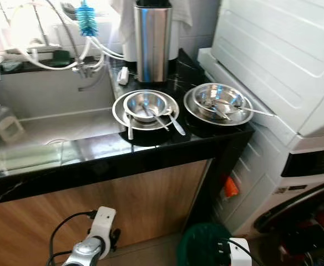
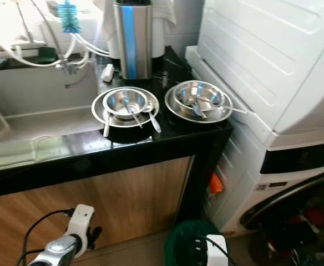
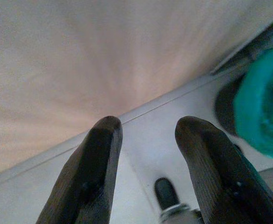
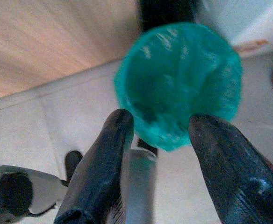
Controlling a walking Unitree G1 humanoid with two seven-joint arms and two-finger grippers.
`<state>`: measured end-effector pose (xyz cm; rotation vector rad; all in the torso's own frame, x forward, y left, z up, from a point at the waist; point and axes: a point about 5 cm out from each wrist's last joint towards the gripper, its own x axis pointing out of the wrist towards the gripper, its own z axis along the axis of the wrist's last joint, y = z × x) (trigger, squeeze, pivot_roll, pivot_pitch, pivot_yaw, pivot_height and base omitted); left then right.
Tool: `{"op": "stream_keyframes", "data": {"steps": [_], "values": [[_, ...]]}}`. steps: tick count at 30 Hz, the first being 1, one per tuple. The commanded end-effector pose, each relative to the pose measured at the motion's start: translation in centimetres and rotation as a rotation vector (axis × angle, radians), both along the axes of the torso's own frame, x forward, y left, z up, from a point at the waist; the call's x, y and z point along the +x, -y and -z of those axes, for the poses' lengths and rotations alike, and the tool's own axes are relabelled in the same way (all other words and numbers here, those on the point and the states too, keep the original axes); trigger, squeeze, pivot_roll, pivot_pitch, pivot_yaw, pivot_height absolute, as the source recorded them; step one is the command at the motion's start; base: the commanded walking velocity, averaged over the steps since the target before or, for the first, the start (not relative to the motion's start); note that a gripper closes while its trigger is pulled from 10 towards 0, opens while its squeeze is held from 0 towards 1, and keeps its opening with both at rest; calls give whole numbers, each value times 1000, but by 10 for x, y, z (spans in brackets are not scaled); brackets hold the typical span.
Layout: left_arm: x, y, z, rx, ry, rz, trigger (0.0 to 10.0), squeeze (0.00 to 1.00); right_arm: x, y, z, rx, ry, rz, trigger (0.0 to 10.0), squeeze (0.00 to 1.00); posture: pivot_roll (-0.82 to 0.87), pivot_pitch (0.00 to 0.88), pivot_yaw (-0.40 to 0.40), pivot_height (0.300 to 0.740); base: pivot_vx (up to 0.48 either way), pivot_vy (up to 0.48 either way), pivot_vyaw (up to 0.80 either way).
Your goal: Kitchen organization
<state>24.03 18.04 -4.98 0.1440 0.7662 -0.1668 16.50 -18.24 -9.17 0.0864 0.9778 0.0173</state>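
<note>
While both arms hung low with jaws parted and empty, I judged the job was the steel bowls [image 1: 146,103] and spoons [image 1: 175,123] on the black bench [image 1: 95,149] beside the sink [image 1: 51,133]: step closer, then reach.

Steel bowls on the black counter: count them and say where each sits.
2. The left bowl sits in a steel plate nearest the sink; the right bowl sits in another plate beside the washing machine. Nested bowls could be hidden.
</note>
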Motion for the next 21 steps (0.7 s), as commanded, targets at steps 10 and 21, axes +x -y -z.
{"op": "stream_keyframes", "data": {"steps": [10, 21], "values": [[-2, 4, 2, -15, -17, -4, 10000, 0, -8, 2, 3, 1, -21, 10, 10000, 0, -60, 0, 1, 740, 0, 370, 0], [-3, 3, 3, -8, -23, 10, 10000, 0, -9, 0, 4, 2, -22, 11, 10000, 0, -63, 0, 12, 740, 0, 369, 0]]}}
